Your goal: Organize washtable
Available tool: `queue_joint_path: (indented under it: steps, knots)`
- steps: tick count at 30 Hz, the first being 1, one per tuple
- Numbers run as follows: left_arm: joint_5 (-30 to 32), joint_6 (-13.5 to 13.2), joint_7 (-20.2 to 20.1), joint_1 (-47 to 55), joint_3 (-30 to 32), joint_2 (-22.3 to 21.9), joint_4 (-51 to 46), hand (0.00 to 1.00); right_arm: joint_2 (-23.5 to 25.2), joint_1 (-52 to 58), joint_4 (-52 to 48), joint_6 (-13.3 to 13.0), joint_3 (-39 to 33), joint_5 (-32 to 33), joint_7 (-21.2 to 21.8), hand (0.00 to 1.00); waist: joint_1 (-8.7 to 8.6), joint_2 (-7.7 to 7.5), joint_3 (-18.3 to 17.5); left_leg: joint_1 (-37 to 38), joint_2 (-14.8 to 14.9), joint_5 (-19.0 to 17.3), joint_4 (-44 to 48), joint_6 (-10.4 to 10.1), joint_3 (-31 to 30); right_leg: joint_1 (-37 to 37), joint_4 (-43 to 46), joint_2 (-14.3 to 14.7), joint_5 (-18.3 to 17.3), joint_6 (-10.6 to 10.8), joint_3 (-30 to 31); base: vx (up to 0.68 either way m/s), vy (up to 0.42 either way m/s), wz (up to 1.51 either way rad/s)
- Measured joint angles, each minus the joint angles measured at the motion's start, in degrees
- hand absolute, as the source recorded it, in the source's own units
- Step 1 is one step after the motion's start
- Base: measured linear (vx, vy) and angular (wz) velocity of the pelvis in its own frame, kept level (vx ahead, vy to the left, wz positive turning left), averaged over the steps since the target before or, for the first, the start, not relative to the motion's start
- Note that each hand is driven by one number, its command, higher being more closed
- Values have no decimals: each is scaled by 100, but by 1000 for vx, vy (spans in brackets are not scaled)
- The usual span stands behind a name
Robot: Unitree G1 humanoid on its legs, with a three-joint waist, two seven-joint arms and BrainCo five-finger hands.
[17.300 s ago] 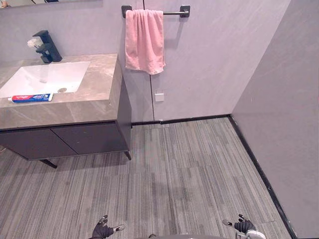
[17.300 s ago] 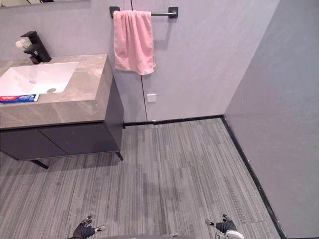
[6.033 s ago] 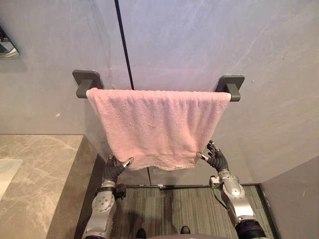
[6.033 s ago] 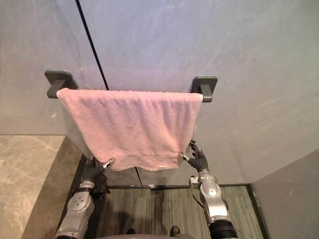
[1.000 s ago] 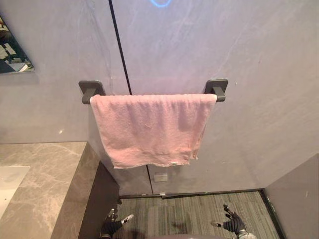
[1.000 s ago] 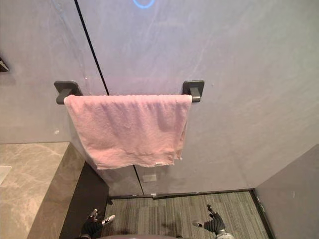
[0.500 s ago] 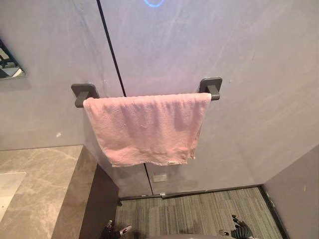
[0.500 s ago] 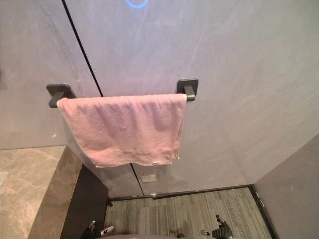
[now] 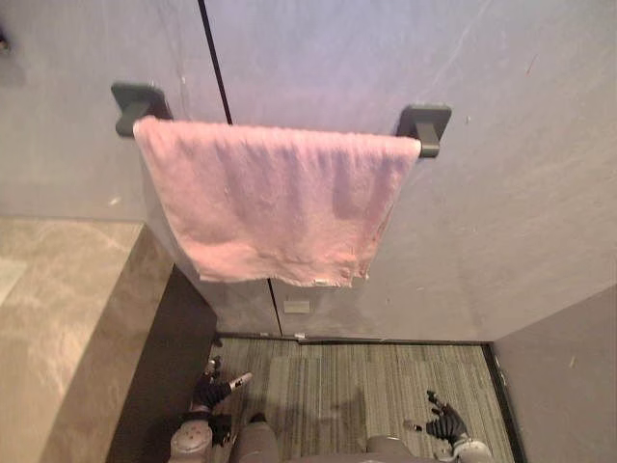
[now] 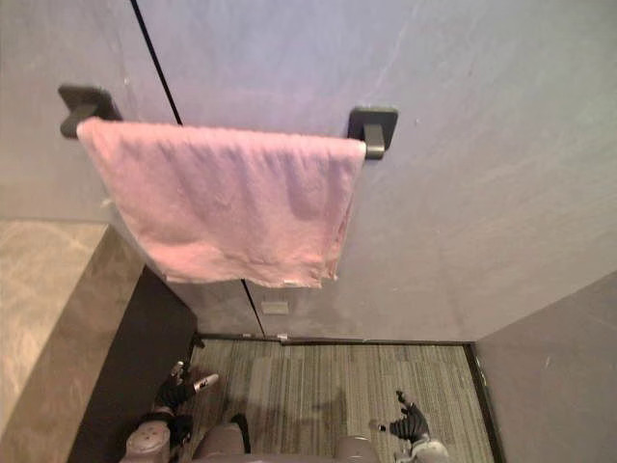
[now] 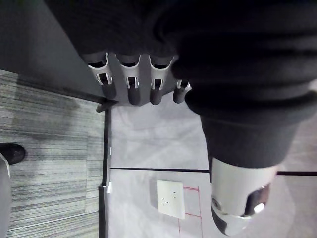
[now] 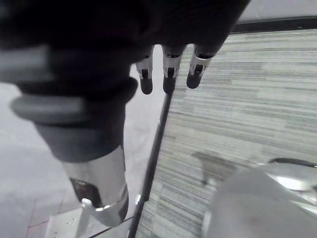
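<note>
Left hand (image 9: pixel 210 389) and right hand (image 9: pixel 445 424) are hanging above the floor (image 9: pixel 357 386), fingers relaxed and empty; the eye views are showing the pink towel (image 9: pixel 275 203) draping over the rail (image 9: pixel 427 145) beyond the tabletop's (image 9: pixel 58 318) right edge, the left wrist view a white wall plate (image 11: pixel 171 199)

Both eye views look from the head, forward and down, at a grey wall from fairly near. The pink towel (image 9: pixel 275 207) sits high on its rail bracket (image 9: pixel 424 123), the stone countertop (image 9: pixel 58 318) lies at the left and the striped floor (image 9: pixel 386 376) low. They share all of this, and the right eye's scene sits slightly further left.

The left wrist view looks from very close along the left hand (image 11: pixel 134 87) at the wall base. It shares the white wall plate (image 11: pixel 171 199) with the eye views.

The right wrist view looks past the right hand (image 12: pixel 166 74) down at the floor and black skirting (image 12: pixel 157 139).
</note>
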Motion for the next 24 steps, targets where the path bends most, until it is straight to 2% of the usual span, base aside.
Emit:
queue_joint_path:
  steps: [1,2,3,4,5,6,7,8,9,10,12,14,15,16,17,19,21,24]
  knots:
    - [-31,1,36,17,-3,-163,-49,0,-160,-105,-3,1,3,39,-19,0,159,131,-10,-25,107,227,-202,-3,16,106,-303,114,-198,-193,-77,-347,-381,15]
    - [-35,0,74,70,-25,-254,-105,0,-249,-216,-10,2,0,103,-28,0,170,229,41,-90,168,498,-361,-23,-30,96,-375,171,-388,-387,-212,-295,-300,43]
    - [-45,11,78,71,-66,-315,-126,0,-303,-240,-35,4,-9,135,-40,0,109,304,108,-120,222,668,-473,-13,-112,64,-266,247,-387,-390,-389,-407,-357,85]
    - [-146,16,88,144,-195,-382,-251,0,-360,-178,-163,8,-8,176,-103,0,107,465,109,-148,311,1044,-793,-14,-174,-87,-108,404,-384,-423,-651,-301,-232,93]
    - [-192,9,86,249,-264,-400,-415,0,-381,-186,-187,2,-4,192,-130,0,120,554,118,-132,364,1587,-1265,-184,-234,-181,-85,532,-311,-645,-880,-443,-324,106]
    - [-256,-16,84,258,-291,-416,-442,0,-399,-243,-175,1,-27,208,-151,0,64,591,137,-130,352,2213,-1797,-160,-233,-271,-168,553,-185,-856,-1161,-282,-190,88]
    - [-268,-8,86,216,-283,-419,-447,0,-376,-311,-127,17,-51,208,-159,0,71,570,220,-164,336,2096,-1598,-180,-212,-279,-190,532,-140,-933,-1279,-391,-239,88]
    - [-303,17,85,259,-282,-410,-452,0,-310,-362,-128,91,-64,209,-206,0,122,450,330,-183,219,1407,-793,-199,-42,-274,-208,431,-31,-1092,-1470,-308,-184,80]
    - [-307,30,83,324,-284,-404,-461,0,-251,-365,-134,101,-104,208,-230,0,114,324,346,-257,132,842,39,-33,97,-266,-254,308,35,-1143,-1647,-295,-180,77]
    - [-306,32,73,361,-292,-409,-471,0,-234,-359,-139,103,-101,208,-231,0,102,293,342,-287,127,607,466,-20,156,-259,-314,282,94,-1162,-1726,-250,-139,81]
    - [-305,72,57,389,-285,-416,-649,0,-224,-281,-133,105,-128,209,-229,0,63,319,312,-50,340,-297,1783,126,483,-218,-727,247,452,-1196,-2145,-251,-89,90]
    - [-304,70,48,368,-284,-410,-691,0,-206,-272,-75,106,-176,209,-228,0,-10,352,292,320,442,-527,1825,148,645,-206,-850,235,575,-1193,-2352,-141,56,81]
    - [-292,77,-15,335,-291,-407,-660,0,-154,-337,114,113,-331,209,-231,0,-122,400,260,1010,451,-611,1183,101,848,-218,-910,192,660,-1121,-2579,-152,104,88]
    - [-286,79,-60,318,-294,-406,-651,0,-126,-382,206,114,-418,212,-230,0,-216,446,227,1277,396,-687,589,-27,862,-247,-946,188,704,-1091,-2663,-177,140,101]
    - [-276,80,-86,241,-298,-388,-593,0,-88,-486,400,122,-558,213,-225,0,-315,550,157,1578,230,-679,-430,-68,869,-376,-1054,195,836,-1001,-2762,-152,126,60]
    - [-266,82,-89,133,-303,-255,-455,0,-53,-673,691,123,-566,220,-221,0,-324,564,144,1681,124,-646,-1107,-129,848,-582,-1102,187,1015,-928,-2754,-229,179,19]
    - [-226,110,-89,116,-304,-118,-289,0,18,-674,815,153,-559,268,-219,0,-337,561,142,1703,29,-607,-1138,-71,894,-512,-1305,134,1246,-863,-2687,-183,156,-15]
    - [-144,106,-90,214,-287,1,-100,0,10,-557,826,167,-559,264,-219,0,-361,641,89,1703,-121,-563,-1163,19,1010,-432,-1630,82,1556,-745,-2526,-191,135,-19]
